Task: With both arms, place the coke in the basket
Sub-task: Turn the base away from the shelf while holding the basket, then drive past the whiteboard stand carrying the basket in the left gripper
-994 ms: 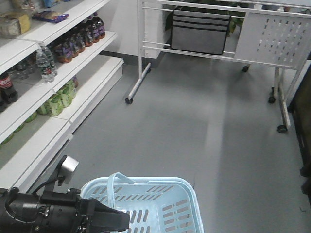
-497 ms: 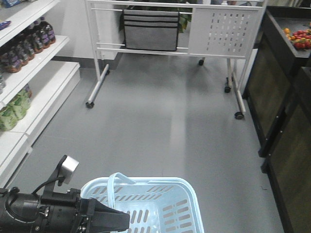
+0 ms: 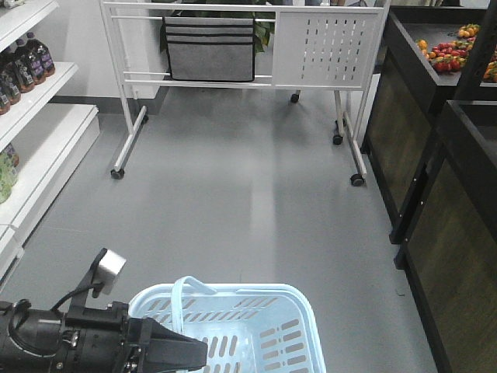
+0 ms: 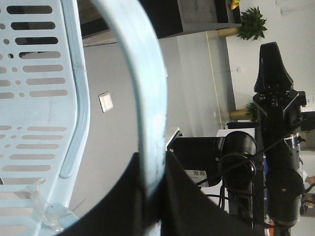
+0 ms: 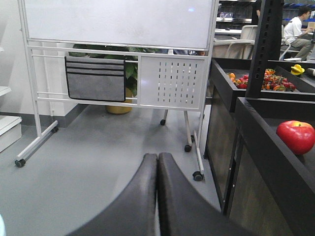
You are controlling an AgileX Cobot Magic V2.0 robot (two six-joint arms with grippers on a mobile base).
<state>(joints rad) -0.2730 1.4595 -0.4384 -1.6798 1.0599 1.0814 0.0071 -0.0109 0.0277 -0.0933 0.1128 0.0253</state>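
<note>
1. We are in a shop aisle: grey floor (image 3: 256,179), a white wheeled rack (image 3: 326,50) at the back, and black produce stands (image 3: 458,233) along the right.
2. The light blue basket (image 3: 273,339) sits at the front view's lower edge.
3. Our left gripper (image 4: 151,162) is clamped around the basket's loop handle (image 4: 144,88).
4. Our right gripper (image 5: 157,157) has its fingers pressed together, holding nothing.

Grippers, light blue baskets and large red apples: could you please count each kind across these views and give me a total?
Grippers: 2 (left gripper, right gripper)
Light blue basket: 1
Large red apple: 1
Total: 4
</note>
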